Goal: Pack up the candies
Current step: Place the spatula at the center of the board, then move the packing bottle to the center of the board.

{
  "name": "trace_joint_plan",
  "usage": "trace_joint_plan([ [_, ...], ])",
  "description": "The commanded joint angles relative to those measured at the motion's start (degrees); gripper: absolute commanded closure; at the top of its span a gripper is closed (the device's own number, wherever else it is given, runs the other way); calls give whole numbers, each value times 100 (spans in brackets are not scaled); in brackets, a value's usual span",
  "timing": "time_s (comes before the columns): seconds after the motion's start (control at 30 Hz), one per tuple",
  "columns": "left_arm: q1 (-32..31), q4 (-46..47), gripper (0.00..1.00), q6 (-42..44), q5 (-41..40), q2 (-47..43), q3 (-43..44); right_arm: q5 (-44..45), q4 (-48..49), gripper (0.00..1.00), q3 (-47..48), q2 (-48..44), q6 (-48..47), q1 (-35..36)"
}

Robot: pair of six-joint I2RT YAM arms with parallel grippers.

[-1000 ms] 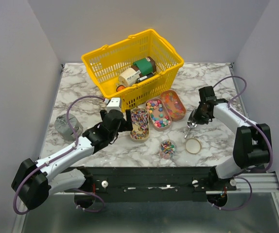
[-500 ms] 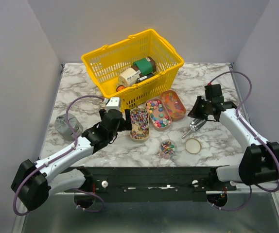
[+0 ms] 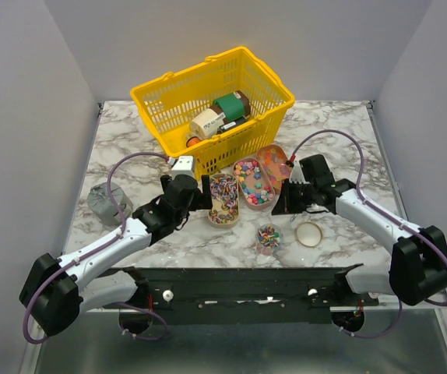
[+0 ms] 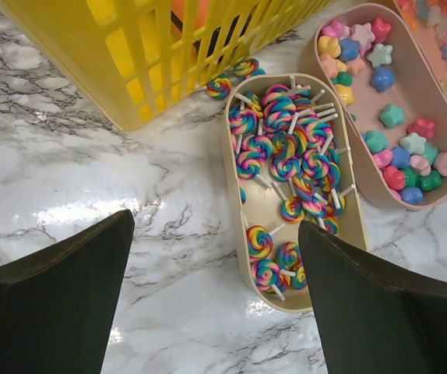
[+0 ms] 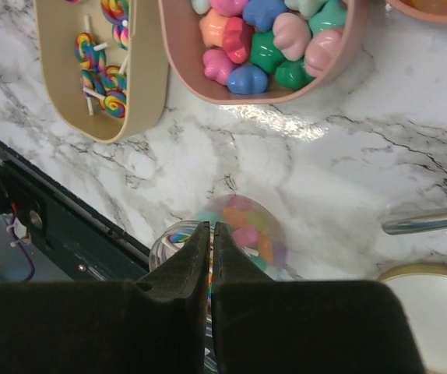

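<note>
Mid-frame on desk [image 4: 91, 156]: candies [image 3: 253, 183] in trays [image 4: 230, 195], some in jar [image 5: 247, 226] | left fingers [image 4: 68, 296] wide over lollipops [image 4: 286, 160] | right fingers [image 5: 184, 273] nearly together, empty, above jar | risk: clip rim, jar tips, spill

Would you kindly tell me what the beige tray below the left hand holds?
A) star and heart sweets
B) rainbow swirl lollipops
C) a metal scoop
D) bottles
B: in the left wrist view, the beige tray is filled with rainbow swirl lollipops on white sticks.
</note>
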Motion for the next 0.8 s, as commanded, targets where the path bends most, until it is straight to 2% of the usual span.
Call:
trace_joint_plan([
  [0.0, 36, 44, 1, -6, 68, 47, 135, -238, 290, 89, -14, 36, -42, 153],
  [0.4, 36, 44, 1, -15, 50, 91, 118, -335, 62, 90, -128, 107, -235, 198],
  [0.77, 36, 62, 1, -15, 33, 187, 153, -817, -791, 90, -75, -16, -947, 198],
])
